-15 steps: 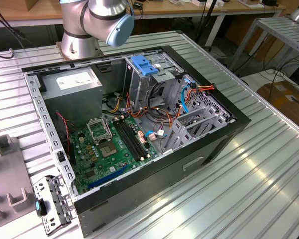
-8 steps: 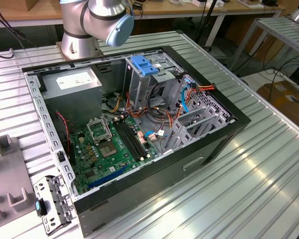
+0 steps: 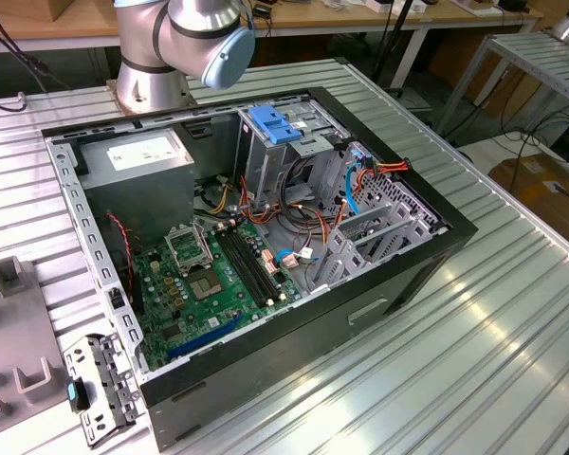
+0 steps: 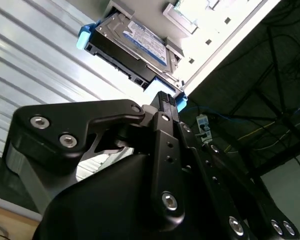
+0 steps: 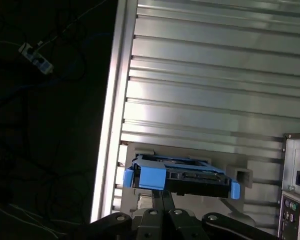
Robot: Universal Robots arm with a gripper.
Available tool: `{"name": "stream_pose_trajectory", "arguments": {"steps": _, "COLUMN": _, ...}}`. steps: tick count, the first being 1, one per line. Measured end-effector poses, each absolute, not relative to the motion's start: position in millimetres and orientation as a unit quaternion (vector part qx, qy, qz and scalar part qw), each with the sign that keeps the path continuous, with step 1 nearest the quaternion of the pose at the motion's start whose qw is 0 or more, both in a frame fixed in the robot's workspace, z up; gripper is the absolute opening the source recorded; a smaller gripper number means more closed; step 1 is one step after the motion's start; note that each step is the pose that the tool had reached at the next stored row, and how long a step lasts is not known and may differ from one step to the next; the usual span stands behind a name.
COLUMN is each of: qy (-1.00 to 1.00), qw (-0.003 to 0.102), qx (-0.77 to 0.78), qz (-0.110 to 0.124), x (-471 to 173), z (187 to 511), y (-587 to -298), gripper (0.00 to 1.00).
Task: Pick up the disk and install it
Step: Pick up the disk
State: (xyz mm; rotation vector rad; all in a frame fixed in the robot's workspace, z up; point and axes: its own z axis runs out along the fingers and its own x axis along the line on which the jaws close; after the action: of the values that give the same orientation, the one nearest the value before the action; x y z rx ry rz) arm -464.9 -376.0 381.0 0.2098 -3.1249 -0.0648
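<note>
Second wrist view: the fingers (image 4: 163,100), pressed together, hovered well above the disk (image 4: 135,42), which rested uninstalled at the counter's (image 4: 30,60) edge; they pinched nothing. Exterior view: the open computer case (image 3: 294,351) stood with the arm's base (image 3: 152,81) at eleven o'clock.

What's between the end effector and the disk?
Nothing: in the first wrist view the end effector stands some way above the disk, with no object between them.

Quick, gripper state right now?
Gripper: shut on nothing; it hovers well above the flat silver-grey metal disk with blue plastic rails.
</note>
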Motion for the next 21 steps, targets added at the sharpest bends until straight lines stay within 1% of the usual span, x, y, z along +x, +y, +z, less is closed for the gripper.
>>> {"name": "stream_pose_trajectory", "arguments": {"steps": 9, "qy": -0.989, "qw": 0.006, "qx": 0.143, "qz": -0.02, "x": -464.9, "z": 381.0, "y": -376.0, "gripper": 0.11}}
{"name": "stream_pose_trajectory", "arguments": {"steps": 21, "qy": -0.958, "qw": 0.009, "qx": 0.284, "qz": -0.019, "x": -464.8, "z": 380.8, "y": -376.1, "gripper": 0.11}}
